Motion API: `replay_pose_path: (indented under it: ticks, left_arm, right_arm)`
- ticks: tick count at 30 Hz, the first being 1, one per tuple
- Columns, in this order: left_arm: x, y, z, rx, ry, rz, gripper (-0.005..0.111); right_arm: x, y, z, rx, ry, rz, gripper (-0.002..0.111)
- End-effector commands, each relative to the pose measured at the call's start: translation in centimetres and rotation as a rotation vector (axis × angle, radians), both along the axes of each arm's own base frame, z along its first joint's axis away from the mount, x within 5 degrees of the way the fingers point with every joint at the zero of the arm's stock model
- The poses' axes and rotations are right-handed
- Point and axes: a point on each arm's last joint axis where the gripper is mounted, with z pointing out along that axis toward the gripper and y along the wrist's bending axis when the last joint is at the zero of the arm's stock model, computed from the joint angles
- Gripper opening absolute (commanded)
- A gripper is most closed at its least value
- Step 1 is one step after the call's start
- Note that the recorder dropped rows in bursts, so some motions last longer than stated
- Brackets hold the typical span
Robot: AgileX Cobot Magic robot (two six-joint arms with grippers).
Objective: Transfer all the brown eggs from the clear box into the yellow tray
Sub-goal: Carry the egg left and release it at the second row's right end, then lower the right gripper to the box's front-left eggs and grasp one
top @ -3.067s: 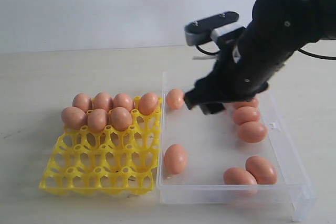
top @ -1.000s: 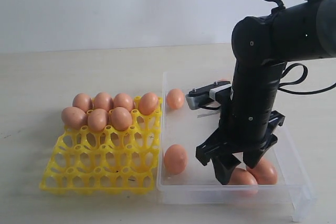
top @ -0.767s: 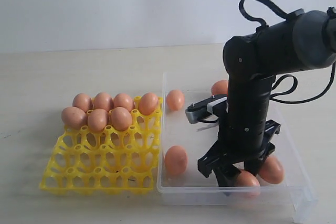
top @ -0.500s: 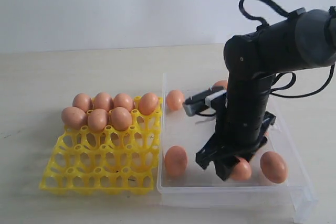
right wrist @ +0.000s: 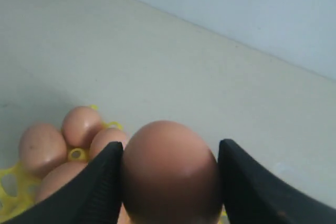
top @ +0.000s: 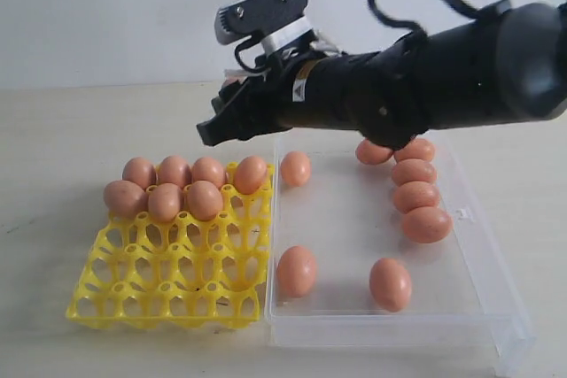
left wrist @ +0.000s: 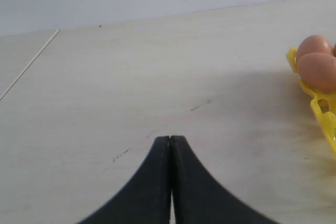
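My right gripper [right wrist: 170, 150] is shut on one brown egg [right wrist: 168, 179], which fills the gap between its black fingers [right wrist: 105, 184]. In the exterior view that gripper [top: 221, 121] has reached across and hangs above the back edge of the yellow tray [top: 168, 282]. Several brown eggs [top: 174, 171] sit in the tray's two back rows. More eggs lie in the clear box [top: 390, 331], several along its right side [top: 415, 196], one at the back left [top: 295, 167] and two near the front [top: 297, 270]. My left gripper [left wrist: 170, 139] is shut and empty over bare table.
The left wrist view catches the tray's corner [left wrist: 323, 111] with two eggs [left wrist: 317, 71] at the picture's edge. The right arm's dark bulk [top: 425, 77] spans the air over the back of the box. A pale wall stands behind the table.
The right gripper closed on an egg at the front of the box, lifted it out and swung left over the tray. The egg beside it stayed near the box's front.
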Motion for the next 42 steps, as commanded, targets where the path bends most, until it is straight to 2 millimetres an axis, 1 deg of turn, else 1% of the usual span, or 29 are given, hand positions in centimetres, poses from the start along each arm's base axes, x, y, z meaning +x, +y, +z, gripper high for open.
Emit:
replay_pose_path:
  ticks: [1,2,7,12,14,15,16,18,20,21,23,25,27,30,32,34,37,40,42]
  left_arm:
    - [0.0,0.0,0.2,-0.006,-0.020,-0.004,0.000]
    - [0.0,0.0,0.2,-0.006,-0.020,-0.004,0.000]
    - [0.0,0.0,0.2,-0.006,-0.020,-0.004,0.000]
    - [0.0,0.0,0.2,-0.006,-0.020,-0.004,0.000]
    - [0.0,0.0,0.2,-0.006,-0.020,-0.004,0.000]
    - [0.0,0.0,0.2,-0.006,-0.020,-0.004,0.000]
    - [0.0,0.0,0.2,-0.006,-0.020,-0.004,0.000]
    - [0.0,0.0,0.2,-0.006,-0.020,-0.004,0.000]
    - [0.0,0.0,0.2,-0.006,-0.020,-0.004,0.000]
    - [0.0,0.0,0.2,-0.006,-0.020,-0.004,0.000]
    - [0.0,0.0,0.2,-0.006,-0.020,-0.004,0.000]
    - [0.0,0.0,0.2,-0.006,-0.020,-0.004,0.000]
    - [0.0,0.0,0.2,-0.006,-0.020,-0.004,0.000]
    - [0.0,0.0,0.2,-0.006,-0.020,-0.004,0.000]
    - [0.0,0.0,0.2,-0.006,-0.020,-0.004,0.000]
    - [0.0,0.0,0.2,-0.006,-0.020,-0.004,0.000]
    - [0.0,0.0,0.2,-0.006,-0.020,-0.004,0.000]
    - [0.0,0.0,0.2,-0.006,-0.020,-0.004,0.000]
    - [0.0,0.0,0.2,-0.006,-0.020,-0.004,0.000]
  right_arm:
    - [0.3,1.1,-2.7,0.061,0.066,0.018,0.000]
    - [0.2,1.1,-3.7,0.070,0.093,0.019,0.000]
    - [-1.1,0.6,-6.7,0.090,0.128,0.048,0.000]
    - [-1.1,0.7,-7.9,0.066,0.146,0.059,0.001]
    - [-1.1,0.7,-7.9,0.064,0.144,0.063,0.010]
    - [-1.1,0.7,-7.9,0.064,0.144,0.063,0.022]
    - [-1.1,0.7,-7.9,0.066,0.143,0.064,0.028]
    - [-1.1,0.7,-7.9,0.066,0.143,0.064,0.045]
    - [-1.1,0.7,-7.9,0.064,0.144,0.063,0.058]
    - [-1.1,0.7,-8.0,0.063,0.145,0.063,0.063]
    - [-1.1,0.7,-7.9,0.057,0.148,0.060,0.066]
    - [-1.2,0.6,-7.4,0.051,0.147,0.054,0.066]
    - [-1.3,0.1,-6.0,0.028,0.144,0.037,0.066]
    - [-2.0,-1.3,-2.5,-0.048,0.145,-0.018,0.063]
    - [-2.9,-2.9,-0.1,-0.129,0.212,-0.099,0.060]
    - [-3.9,-4.3,1.6,-0.182,0.327,-0.190,0.060]
    - [-5.3,-6.0,2.4,-0.228,0.501,-0.280,0.060]
    - [-6.2,-6.9,1.7,-0.275,0.651,-0.306,0.060]
    - [-6.6,-6.7,0.8,-0.268,0.705,-0.298,0.060]
